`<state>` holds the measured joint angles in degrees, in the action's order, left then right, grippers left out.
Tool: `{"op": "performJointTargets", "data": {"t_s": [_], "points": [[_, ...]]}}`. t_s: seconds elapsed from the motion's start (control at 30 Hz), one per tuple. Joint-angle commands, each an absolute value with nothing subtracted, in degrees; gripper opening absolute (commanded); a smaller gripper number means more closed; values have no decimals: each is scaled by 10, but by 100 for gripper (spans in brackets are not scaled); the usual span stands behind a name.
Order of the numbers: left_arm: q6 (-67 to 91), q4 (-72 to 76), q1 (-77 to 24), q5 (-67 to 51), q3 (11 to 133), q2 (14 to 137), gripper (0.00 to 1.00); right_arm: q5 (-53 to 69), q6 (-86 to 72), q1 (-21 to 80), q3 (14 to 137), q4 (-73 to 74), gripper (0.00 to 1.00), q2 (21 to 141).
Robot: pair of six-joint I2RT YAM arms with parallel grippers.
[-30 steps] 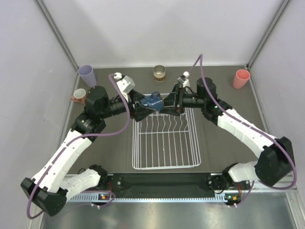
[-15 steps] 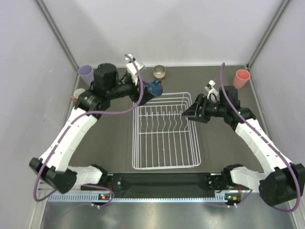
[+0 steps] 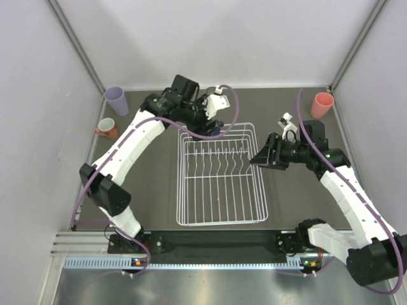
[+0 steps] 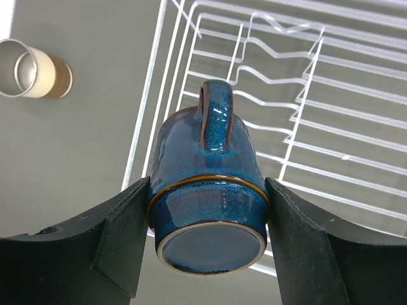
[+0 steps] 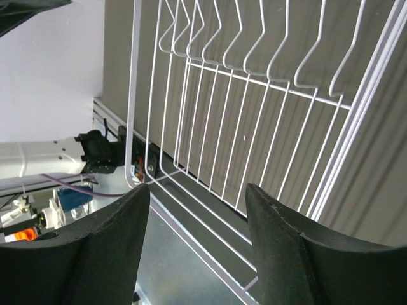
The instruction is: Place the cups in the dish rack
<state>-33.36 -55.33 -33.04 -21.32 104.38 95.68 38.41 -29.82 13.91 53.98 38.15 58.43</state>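
My left gripper is shut on the dark blue mug, gripping it near its base, with the handle facing the wrist camera. The mug hangs over the far edge of the white wire dish rack. My right gripper is open and empty just off the rack's right side, and its wrist view shows the rack wires between the fingers. The lavender tumbler and terracotta mug stand far left. The pink tumbler stands far right. The shiny brownish cup lies behind the rack, hidden under my left arm in the top view.
Grey walls close in the table on the left, back and right. The left arm reaches across the far left part of the table. The arm bases and a metal rail run along the near edge.
The right gripper let go of the blue mug and drew back to the rack's right side. The left arm lowered the mug, swung it back, and now holds it over the rack's far edge.
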Motion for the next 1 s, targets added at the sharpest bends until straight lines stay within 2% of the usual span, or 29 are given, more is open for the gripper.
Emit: {"op": "performJointTargets", "data": {"t_s": [0.0,0.1,0.4,0.97], "points": [[-421,-605,-339,-193,1100,977,0,387,-271,130,534,406,62,559],[-435,-634,-349,-151,1140,1019,0,391,-263,125,522,416,62,554],[-451,-641,-359,-74,1131,1093,0,404,-251,113,491,428,62,541],[-468,-613,-350,-51,1101,1128,0,402,-249,105,475,420,62,561]]}}
